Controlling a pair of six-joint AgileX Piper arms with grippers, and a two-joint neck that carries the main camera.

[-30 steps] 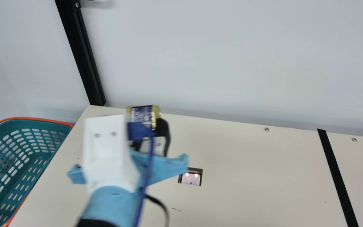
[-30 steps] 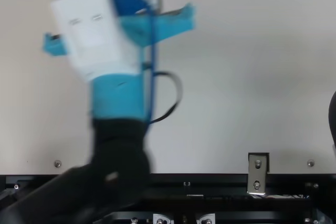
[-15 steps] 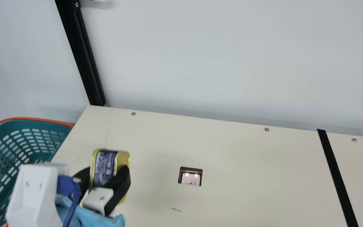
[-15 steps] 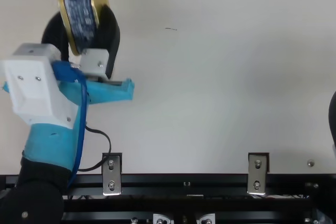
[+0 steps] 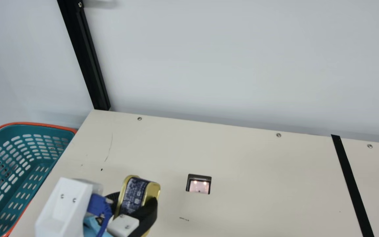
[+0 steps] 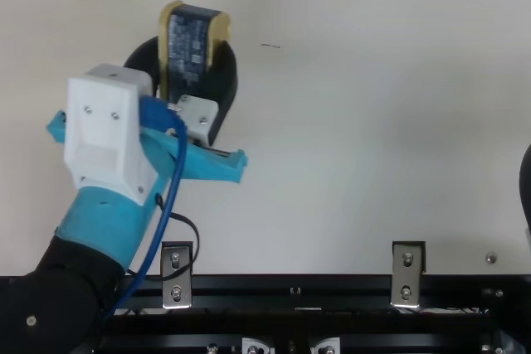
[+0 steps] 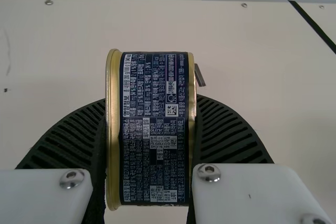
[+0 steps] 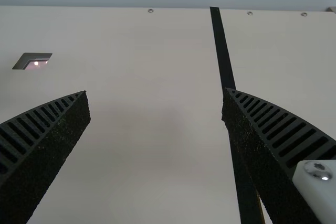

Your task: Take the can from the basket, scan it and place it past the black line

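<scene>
Can (image 5: pixel 135 194), clamped by its gold-rimmed ends inside the left tool (image 7: pixel 150 103), with worktop (image 5: pixel 258 181) beneath, was probably fairly light, stiff but slick-sided, so those ends seemed the surest hold, while the right tool (image 8: pixel 155 91) gaped wide.

can (image 5: pixel 134 195): navy label, gold rims facing sideways, gripped, left of scanner
basket (image 5: pixel 44 129): teal, slotted, orange-edged, at left
scanner (image 5: pixel 199 187): dark-framed, lit
black line (image 5: pixel 348 172): at right, running near to far
</scene>
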